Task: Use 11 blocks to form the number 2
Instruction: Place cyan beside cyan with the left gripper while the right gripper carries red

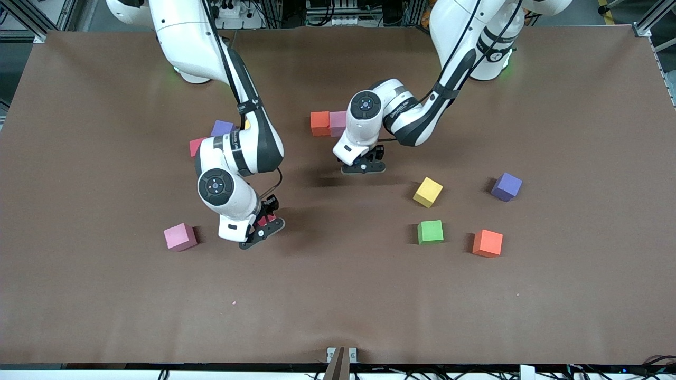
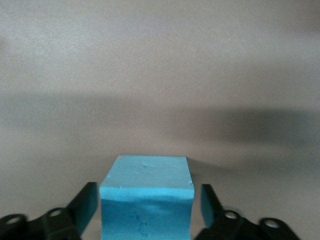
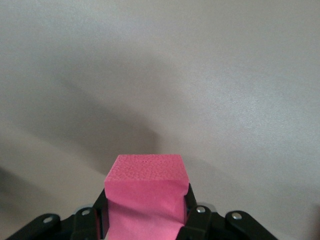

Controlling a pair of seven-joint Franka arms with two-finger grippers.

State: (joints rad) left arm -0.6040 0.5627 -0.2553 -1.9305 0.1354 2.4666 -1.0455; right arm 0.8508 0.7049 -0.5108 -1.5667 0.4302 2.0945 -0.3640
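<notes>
L gripper (image 2: 147, 210) jaws wide, clear of blue cube (image 2: 146, 197), likely placing it. R gripper (image 3: 145, 212) pinches pink cube (image 3: 145, 195); you carry it to the figure, approx 1 o'clock.

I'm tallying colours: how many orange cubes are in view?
2. One orange cube touches a pink cube near the table's middle; the other lies beside the green cube, toward the left arm's end. The arms may hide more.

2 purple cubes (image 1: 506, 187) (image 1: 222, 127), 2 orange (image 1: 487, 243) (image 1: 320, 123), 2 pale pink (image 1: 180, 236) (image 1: 338, 122), 2 yellow (image 1: 428, 192), 1 green (image 1: 430, 231), 1 light blue (image 2: 145, 200), seemingly 2 red (image 1: 195, 146) (image 3: 145, 200)
</notes>
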